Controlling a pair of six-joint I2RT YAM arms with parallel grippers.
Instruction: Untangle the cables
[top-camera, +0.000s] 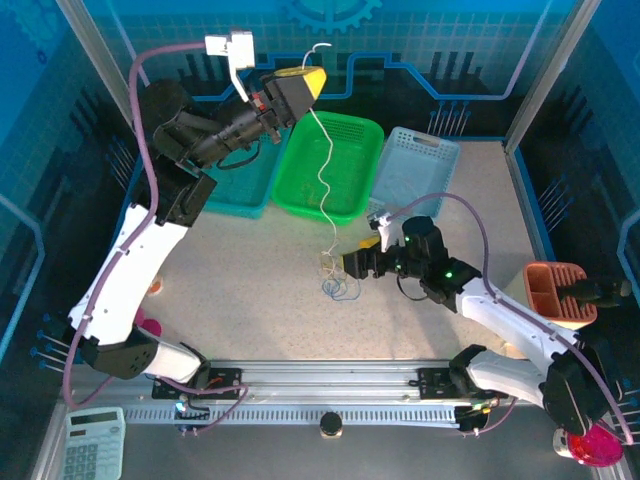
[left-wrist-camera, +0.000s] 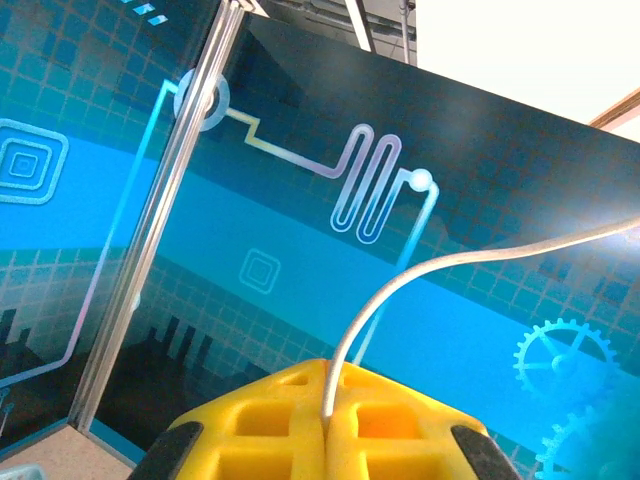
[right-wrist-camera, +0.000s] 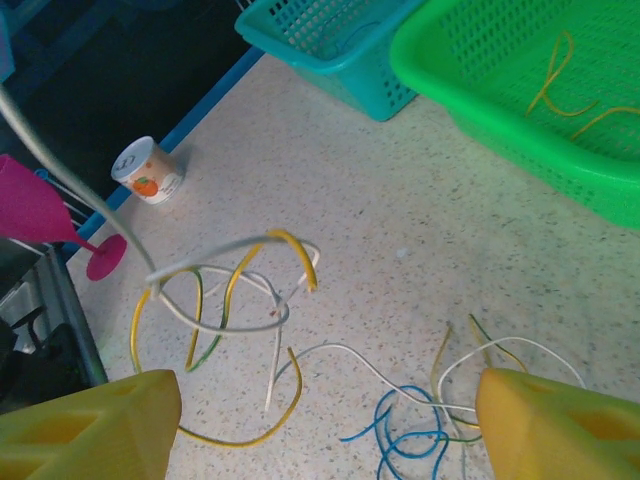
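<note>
Left fingers (left-wrist-camera: 260, 410), high at the far side, pinch the white cable (top-camera: 322, 160) hanging to the cable clump (top-camera: 335, 278) mid-desk (top-camera: 250, 290). Right fingers (right-wrist-camera: 90, 425) gape wide above it. The white one loops around the yellow cable (right-wrist-camera: 298, 247), so pulling could drag the clump up.

Blue printed walls (left-wrist-camera: 260, 240) around a speckled beige table (top-camera: 250, 310)
Pale circuit and gear prints; an aluminium post (left-wrist-camera: 145, 250) at the corner — above, a bright patch (left-wrist-camera: 520, 50), perhaps ceiling.
</note>
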